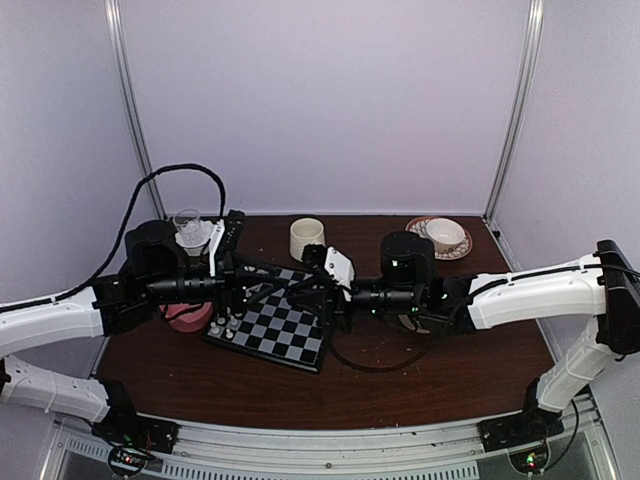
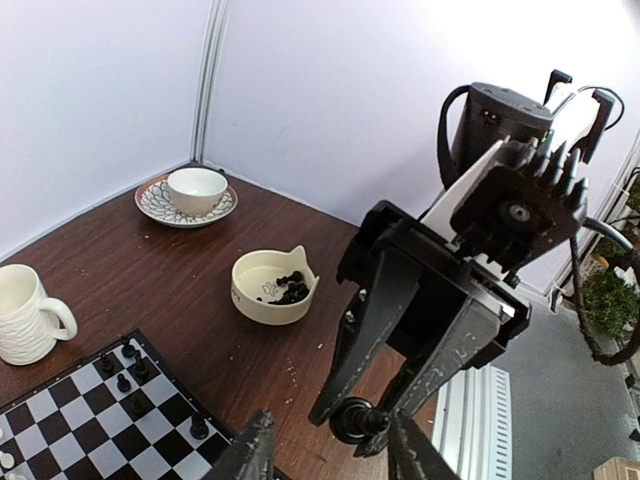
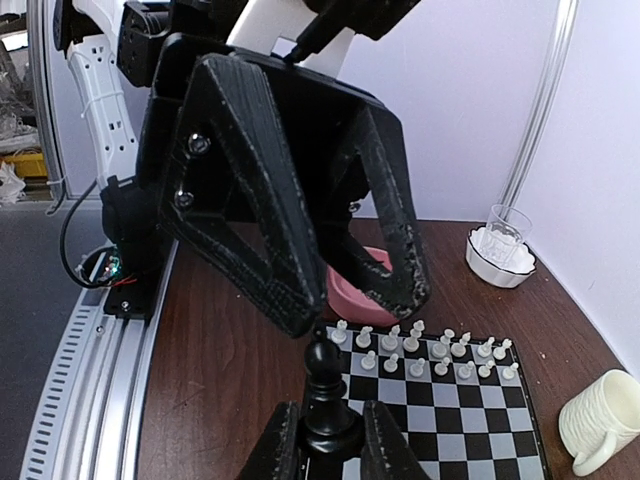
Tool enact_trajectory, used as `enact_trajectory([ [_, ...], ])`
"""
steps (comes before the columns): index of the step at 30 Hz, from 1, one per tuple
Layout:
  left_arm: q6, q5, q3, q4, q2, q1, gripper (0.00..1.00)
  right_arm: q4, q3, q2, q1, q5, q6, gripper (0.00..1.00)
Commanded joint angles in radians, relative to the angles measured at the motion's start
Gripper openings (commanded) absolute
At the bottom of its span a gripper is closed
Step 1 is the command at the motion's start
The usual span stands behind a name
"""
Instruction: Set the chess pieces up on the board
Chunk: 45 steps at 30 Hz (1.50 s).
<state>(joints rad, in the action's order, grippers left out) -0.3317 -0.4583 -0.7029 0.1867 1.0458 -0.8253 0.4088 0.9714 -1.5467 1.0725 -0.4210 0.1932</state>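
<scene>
Between right fingers [image 3: 283, 452] — black piece [image 3: 322, 392].

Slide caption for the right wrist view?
Right jaws pinch a black chess piece by the board; left jaws open beyond.

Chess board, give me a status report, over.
Right end effector shut on a black piece. Left end effector open, close ahead of it. White pieces in two rows on the board.

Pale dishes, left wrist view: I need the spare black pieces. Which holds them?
The cream bowl with little ears: black pieces lie inside. The ribbed mug and the cup on its saucer show none.
</scene>
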Motion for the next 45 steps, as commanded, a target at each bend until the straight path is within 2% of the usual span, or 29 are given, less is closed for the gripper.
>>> enact_trajectory([
  [1,0.013,-0.042,0.001,0.097,0.012,0.005,0.36,0.054,0.011,-0.009,-0.003,-0.022,-0.077,0.05],
  [5,0.011,-0.065,0.0,0.097,0.017,0.005,0.4,0.057,0.012,-0.011,-0.003,-0.01,-0.092,0.05],
  [9,0.014,-0.074,-0.003,0.095,0.03,0.005,0.39,0.065,0.013,-0.013,-0.003,-0.013,-0.108,0.05],
  [14,0.016,-0.109,-0.027,0.083,0.054,0.006,0.22,0.067,0.017,-0.021,-0.003,-0.013,-0.11,0.05],
  [21,0.019,-0.117,-0.04,0.069,0.067,0.003,0.21,0.057,0.027,-0.033,-0.003,-0.009,-0.112,0.05],
  [26,0.029,-0.123,-0.047,0.056,0.067,0.003,0.0,0.05,0.037,-0.043,-0.003,-0.015,-0.12,0.06],
  [32,0.033,-0.11,-0.045,0.049,0.066,0.003,0.0,0.063,0.031,-0.041,-0.003,-0.009,-0.126,0.08],
  [34,0.035,-0.108,-0.05,0.044,0.07,0.004,0.0,0.064,0.03,-0.039,-0.003,-0.007,-0.126,0.17],
  [37,0.042,-0.099,-0.054,0.034,0.077,0.003,0.0,0.076,0.02,-0.034,-0.003,0.006,-0.128,0.41],
  [39,0.05,-0.082,-0.053,0.031,0.077,0.003,0.0,0.083,0.007,-0.018,-0.005,0.021,-0.126,0.53],
  [42,0.054,-0.028,-0.062,0.021,0.088,0.003,0.0,0.06,-0.011,0.027,-0.019,0.025,-0.137,0.65],
  [45,0.061,-0.004,-0.102,0.0,0.128,0.002,0.0,-0.022,-0.022,0.095,-0.051,0.031,-0.152,0.69],
])
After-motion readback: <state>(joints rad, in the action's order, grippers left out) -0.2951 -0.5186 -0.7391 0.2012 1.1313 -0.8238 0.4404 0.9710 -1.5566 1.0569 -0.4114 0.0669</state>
